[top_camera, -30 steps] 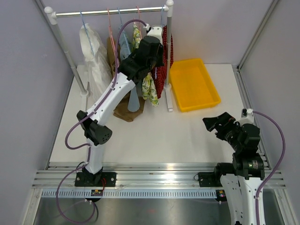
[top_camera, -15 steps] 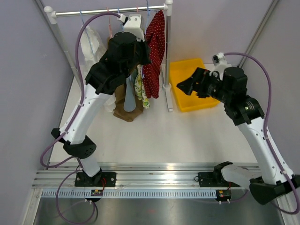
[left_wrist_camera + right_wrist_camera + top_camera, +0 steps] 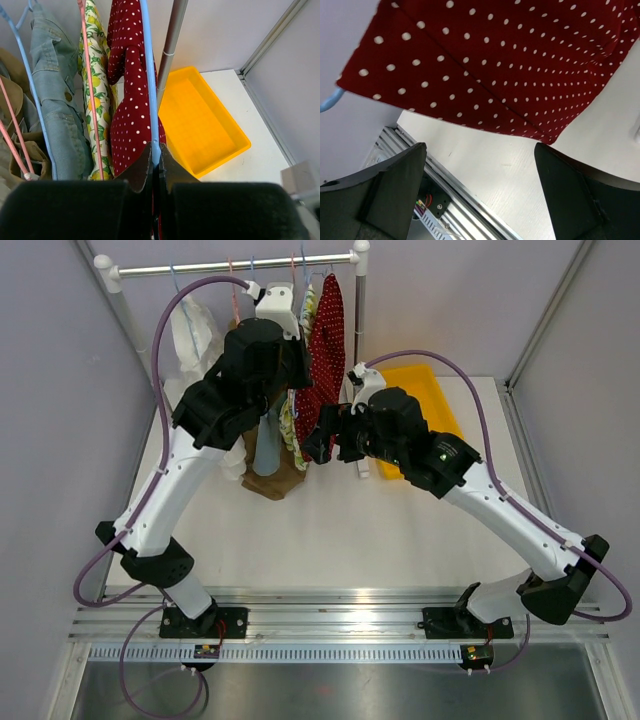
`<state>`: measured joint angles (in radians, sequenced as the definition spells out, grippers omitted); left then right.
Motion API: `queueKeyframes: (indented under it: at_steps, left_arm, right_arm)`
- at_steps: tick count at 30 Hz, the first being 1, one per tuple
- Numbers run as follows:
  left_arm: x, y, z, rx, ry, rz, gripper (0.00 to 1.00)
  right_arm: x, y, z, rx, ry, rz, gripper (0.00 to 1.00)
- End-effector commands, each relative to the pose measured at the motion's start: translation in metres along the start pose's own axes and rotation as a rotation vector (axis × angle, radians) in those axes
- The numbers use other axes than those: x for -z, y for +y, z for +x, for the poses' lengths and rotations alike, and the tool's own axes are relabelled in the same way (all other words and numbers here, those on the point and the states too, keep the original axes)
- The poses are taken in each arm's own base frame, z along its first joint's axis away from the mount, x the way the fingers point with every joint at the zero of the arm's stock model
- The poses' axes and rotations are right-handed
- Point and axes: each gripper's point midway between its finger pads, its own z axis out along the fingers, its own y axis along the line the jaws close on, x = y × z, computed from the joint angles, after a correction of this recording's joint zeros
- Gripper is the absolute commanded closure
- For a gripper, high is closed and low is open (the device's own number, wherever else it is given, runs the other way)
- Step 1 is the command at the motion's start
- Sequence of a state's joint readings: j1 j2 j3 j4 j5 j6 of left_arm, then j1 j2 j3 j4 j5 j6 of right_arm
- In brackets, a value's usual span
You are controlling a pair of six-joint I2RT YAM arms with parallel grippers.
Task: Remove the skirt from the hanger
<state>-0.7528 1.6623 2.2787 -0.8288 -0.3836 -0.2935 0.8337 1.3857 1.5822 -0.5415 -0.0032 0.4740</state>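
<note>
The red white-dotted skirt (image 3: 326, 345) hangs on a blue hanger (image 3: 150, 75) at the right end of the rail. My left gripper (image 3: 292, 362) reaches up among the clothes. In the left wrist view it (image 3: 156, 152) is shut on the hanger's blue wire, with the skirt (image 3: 131, 115) draped on both sides of it. My right gripper (image 3: 320, 440) is open beside the skirt's lower part. In the right wrist view the skirt (image 3: 510, 60) fills the top, just beyond the wide-open, empty gripper (image 3: 480, 170). A blue hanger tip (image 3: 330, 100) shows at the left.
A floral garment (image 3: 100, 90), a denim one (image 3: 55, 100), a brown one (image 3: 268, 480) and a white one (image 3: 195, 330) hang left of the skirt. The rack's right post (image 3: 359, 350) stands right beside the skirt. A yellow tray (image 3: 425, 405) lies right of the post.
My right arm has swung left from over the yellow tray to the skirt's lower part, still open. My left arm stays up at the hanger and has shifted only slightly.
</note>
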Motion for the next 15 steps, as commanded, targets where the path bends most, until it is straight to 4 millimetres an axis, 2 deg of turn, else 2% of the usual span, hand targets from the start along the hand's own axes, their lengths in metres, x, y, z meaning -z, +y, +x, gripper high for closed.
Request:
queueKeyframes:
  at_steps: [1,2,7,9,15]
  left_arm:
    - [0.039,0.003,-0.058,0.083,-0.189,0.026,1.0]
    - [0.039,0.004,-0.055,0.081,-0.183,0.023,1.0]
    - [0.047,0.009,-0.057,0.076,-0.191,0.013,1.0]
    - [0.049,0.011,-0.056,0.075,-0.191,0.011,1.0]
    - [0.051,0.009,-0.056,0.092,-0.194,0.026,1.0]
  right_arm:
    - [-0.003,0.007,-0.029,0.018,-0.12,0.026,0.04]
    - [-0.005,0.006,-0.029,0.019,-0.124,0.035,0.06]
    - [-0.01,-0.005,-0.035,0.037,-0.161,0.087,0.33]
    - [-0.011,-0.007,-0.037,0.046,-0.172,0.096,0.38]
    - [-0.017,-0.003,-0.034,0.035,-0.181,0.065,0.42]
